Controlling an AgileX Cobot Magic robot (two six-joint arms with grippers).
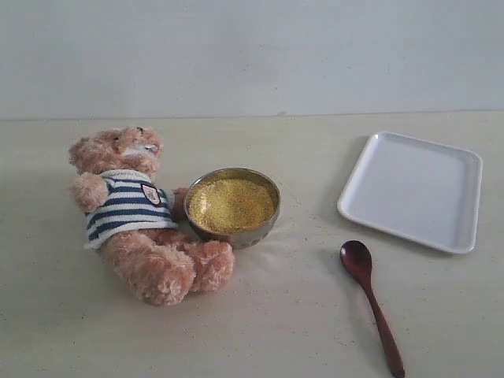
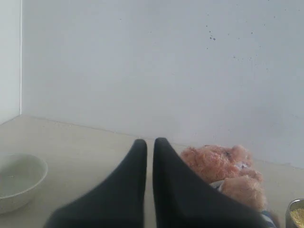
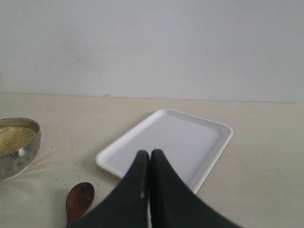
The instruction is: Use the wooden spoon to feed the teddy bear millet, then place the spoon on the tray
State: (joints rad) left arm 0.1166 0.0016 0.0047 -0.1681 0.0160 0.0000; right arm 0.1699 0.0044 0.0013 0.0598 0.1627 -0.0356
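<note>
The teddy bear (image 1: 134,216) in its striped shirt leans back on the table at the left, one paw against the metal bowl (image 1: 234,229) heaped with millet (image 1: 231,205). The wooden spoon (image 1: 370,303) lies flat on the table at the front right, bowl end toward the white tray (image 1: 412,190) behind it. Neither arm shows in the exterior view. In the left wrist view my left gripper (image 2: 149,141) is shut and empty, with the bear's head (image 2: 223,164) beside it. My right gripper (image 3: 150,153) is shut and empty well short of the tray, the spoon's bowl (image 3: 80,200) off to one side.
A white ceramic bowl (image 2: 19,183) stands on the table in the left wrist view, apart from the bear. Stray millet grains (image 1: 303,236) are scattered around the metal bowl. A plain wall runs along the table's far edge.
</note>
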